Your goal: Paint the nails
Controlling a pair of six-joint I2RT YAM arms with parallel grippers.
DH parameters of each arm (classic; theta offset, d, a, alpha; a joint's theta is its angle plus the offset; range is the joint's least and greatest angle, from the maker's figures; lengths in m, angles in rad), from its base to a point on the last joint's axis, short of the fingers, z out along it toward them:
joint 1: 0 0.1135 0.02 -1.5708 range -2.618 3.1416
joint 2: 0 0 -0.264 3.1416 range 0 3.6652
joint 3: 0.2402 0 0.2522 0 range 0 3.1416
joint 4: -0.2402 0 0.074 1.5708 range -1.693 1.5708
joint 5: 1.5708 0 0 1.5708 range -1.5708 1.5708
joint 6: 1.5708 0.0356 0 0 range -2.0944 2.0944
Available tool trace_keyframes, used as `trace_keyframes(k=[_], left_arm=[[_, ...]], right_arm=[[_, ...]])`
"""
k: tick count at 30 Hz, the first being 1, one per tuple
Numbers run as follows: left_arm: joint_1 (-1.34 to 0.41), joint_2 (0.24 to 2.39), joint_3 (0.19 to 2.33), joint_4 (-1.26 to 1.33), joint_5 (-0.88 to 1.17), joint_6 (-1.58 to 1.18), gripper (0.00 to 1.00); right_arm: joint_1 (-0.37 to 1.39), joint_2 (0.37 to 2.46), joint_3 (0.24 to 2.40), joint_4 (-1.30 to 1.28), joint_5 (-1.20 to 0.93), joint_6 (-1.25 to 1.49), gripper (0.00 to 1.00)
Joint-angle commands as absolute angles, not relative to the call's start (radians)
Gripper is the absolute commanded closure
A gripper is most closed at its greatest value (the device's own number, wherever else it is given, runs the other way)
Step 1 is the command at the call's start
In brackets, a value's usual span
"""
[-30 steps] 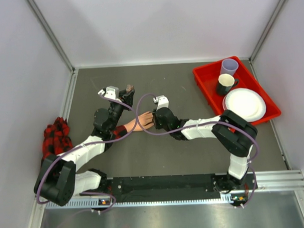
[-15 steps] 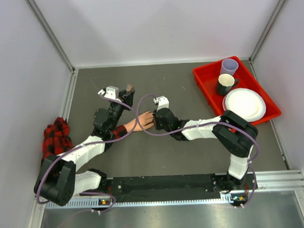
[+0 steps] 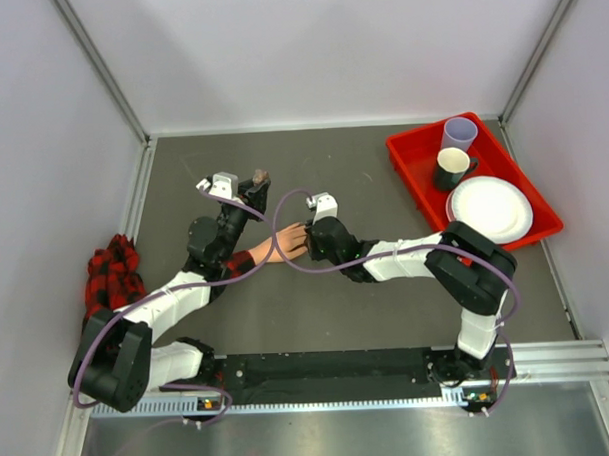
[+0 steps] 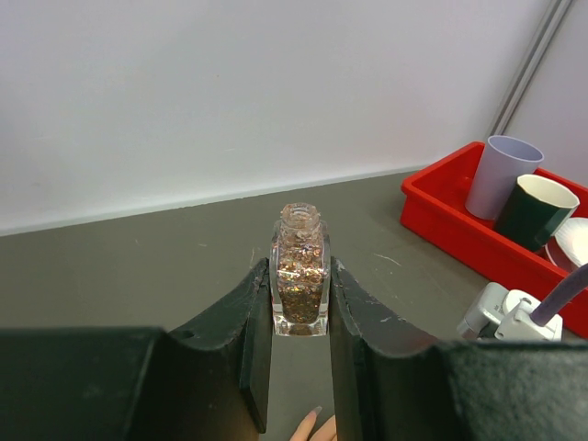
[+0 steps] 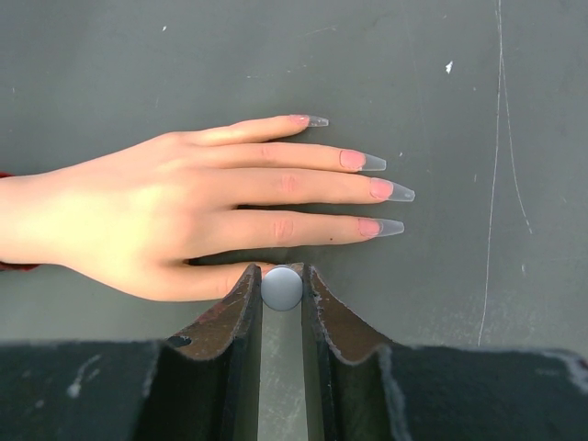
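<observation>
The peach mannequin hand (image 5: 175, 216) lies flat on the grey table, fingers pointing right. Its long nails (image 5: 374, 163) are pink with clear tips; the thumb's tip is hidden behind my right gripper (image 5: 282, 273). That gripper is shut on a round grey brush cap (image 5: 282, 288), right at the thumb side of the hand. My left gripper (image 4: 299, 268) is shut on an uncapped polish bottle (image 4: 299, 292) of copper glitter, held upright above the table, just behind the hand (image 3: 283, 246). One nail (image 4: 313, 415) peeks in below its jaws.
At the back right a red tray (image 3: 410, 156) holds a lilac cup (image 3: 459, 134), a dark cup (image 3: 450, 167) and a white plate (image 3: 490, 208). The plaid sleeve (image 3: 113, 271) bunches up by the left wall. White walls enclose the table.
</observation>
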State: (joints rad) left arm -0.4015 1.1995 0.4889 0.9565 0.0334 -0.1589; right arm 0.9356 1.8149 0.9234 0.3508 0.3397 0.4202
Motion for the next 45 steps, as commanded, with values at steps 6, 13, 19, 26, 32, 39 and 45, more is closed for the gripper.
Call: trace_keyframes(k=[6, 13, 19, 26, 32, 39, 45], left_arm=[[-0.397, 1.177, 0.491, 0.996, 0.043, -0.169, 1.0], [-0.396, 1.174, 0.489, 0.996, 0.043, -0.169, 1.0], [-0.396, 1.172, 0.489, 0.996, 0.043, -0.169, 1.0], [-0.396, 1.173, 0.489, 0.996, 0.041, -0.169, 1.0], [-0.396, 1.166, 0.488, 0.993, 0.041, -0.167, 1.0], [-0.397, 1.166, 0.488, 0.992, 0.041, -0.167, 1.0], [-0.396, 1.166, 0.488, 0.992, 0.041, -0.167, 1.0]], right_arm=[[0.95, 1.764, 0.93, 0.388, 0.344, 0.411, 1.0], [0.95, 1.763, 0.928, 0.393, 0.339, 0.411, 1.0], [0.953, 1.761, 0.931, 0.397, 0.342, 0.406, 1.0], [0.954, 1.759, 0.93, 0.399, 0.337, 0.407, 1.0], [0.957, 1.763, 0.936, 0.403, 0.328, 0.407, 1.0], [0.96, 1.763, 0.94, 0.403, 0.33, 0.403, 1.0], [0.959, 1.761, 0.94, 0.4, 0.339, 0.403, 1.0]])
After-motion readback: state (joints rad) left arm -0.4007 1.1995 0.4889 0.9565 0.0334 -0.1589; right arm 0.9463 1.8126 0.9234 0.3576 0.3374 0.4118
